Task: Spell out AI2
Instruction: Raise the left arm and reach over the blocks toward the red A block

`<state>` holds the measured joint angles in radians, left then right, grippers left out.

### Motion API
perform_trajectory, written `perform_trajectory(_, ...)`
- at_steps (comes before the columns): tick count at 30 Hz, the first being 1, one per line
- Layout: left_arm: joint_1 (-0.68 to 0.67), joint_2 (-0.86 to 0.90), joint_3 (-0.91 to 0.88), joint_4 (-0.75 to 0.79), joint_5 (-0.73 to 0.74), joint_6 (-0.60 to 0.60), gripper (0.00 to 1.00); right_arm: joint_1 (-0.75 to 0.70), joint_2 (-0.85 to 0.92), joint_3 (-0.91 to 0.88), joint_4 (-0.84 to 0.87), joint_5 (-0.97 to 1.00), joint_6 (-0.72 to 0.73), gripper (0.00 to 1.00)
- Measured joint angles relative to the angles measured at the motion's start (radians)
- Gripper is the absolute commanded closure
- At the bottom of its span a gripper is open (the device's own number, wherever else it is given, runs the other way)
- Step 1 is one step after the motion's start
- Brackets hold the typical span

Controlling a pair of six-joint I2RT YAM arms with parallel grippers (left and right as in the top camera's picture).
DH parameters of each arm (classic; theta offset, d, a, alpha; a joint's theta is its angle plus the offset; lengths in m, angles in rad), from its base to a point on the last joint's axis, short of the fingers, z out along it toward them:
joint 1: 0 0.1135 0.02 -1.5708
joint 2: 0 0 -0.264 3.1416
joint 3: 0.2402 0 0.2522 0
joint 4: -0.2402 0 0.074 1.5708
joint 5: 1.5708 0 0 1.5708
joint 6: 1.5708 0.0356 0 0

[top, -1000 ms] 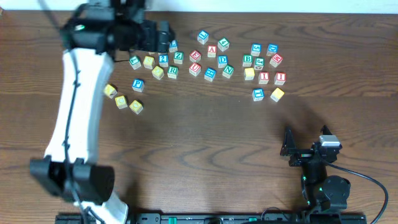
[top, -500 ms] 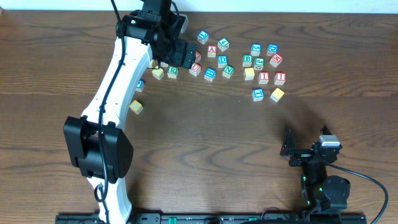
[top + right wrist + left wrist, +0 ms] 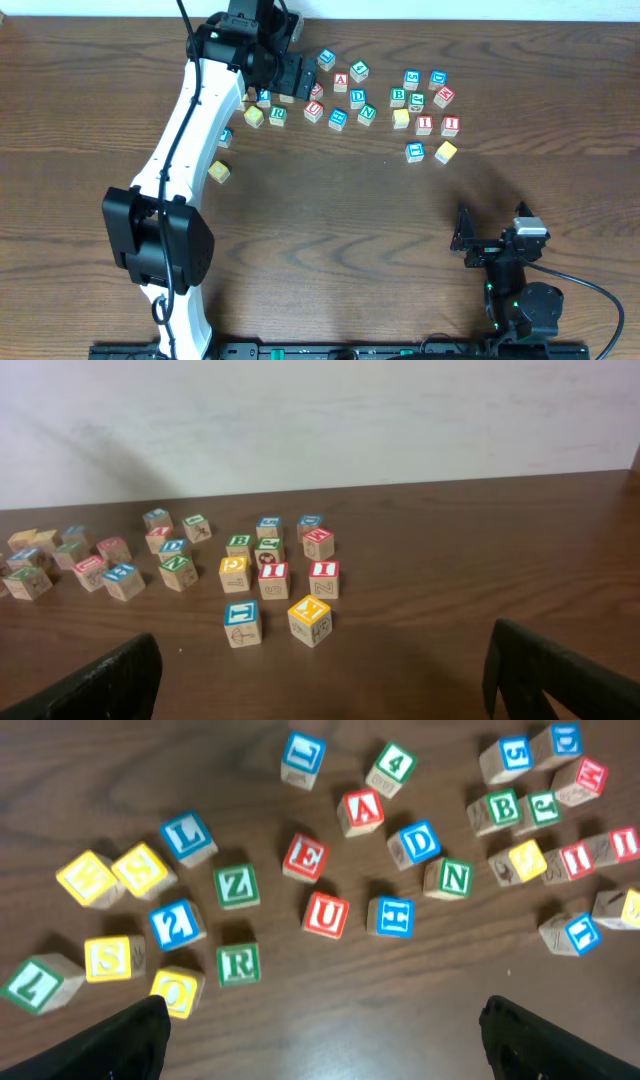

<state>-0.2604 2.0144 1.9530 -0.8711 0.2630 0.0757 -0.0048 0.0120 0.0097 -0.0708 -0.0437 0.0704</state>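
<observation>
Lettered wooden blocks lie scattered at the table's far side. The red A block lies among them. Two red I blocks sit side by side further right. The blue 2 block lies at the left of the cluster. My left gripper hovers open and empty above the cluster's left part. My right gripper is open and empty near the front right, far from the blocks.
Other blocks surround these: red E, red U, green Z, green R, blue D, green N. A blue block and a yellow block stand nearest my right gripper.
My left arm has swung right across the far side and now hovers over the cluster's left part. The right arm and the blocks have not moved.
</observation>
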Motion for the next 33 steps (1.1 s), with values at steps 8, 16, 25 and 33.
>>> perform_trajectory(8,-0.021,0.0,0.0,0.072,-0.061,0.014,0.02,0.0,0.0,0.0,0.0,0.0,0.0,0.01)
perform_trajectory(16,-0.051,0.037,0.0,0.18,-0.142,0.037,0.02,0.0,0.0,0.0,0.0,0.0,0.0,0.01)
perform_trajectory(25,-0.077,0.177,0.0,0.196,-0.191,0.082,0.02,0.0,0.0,0.0,0.0,0.0,0.0,0.01)
perform_trajectory(33,-0.085,0.239,0.0,0.2,-0.192,0.087,0.17,0.0,0.0,0.0,0.0,0.0,0.0,0.01)
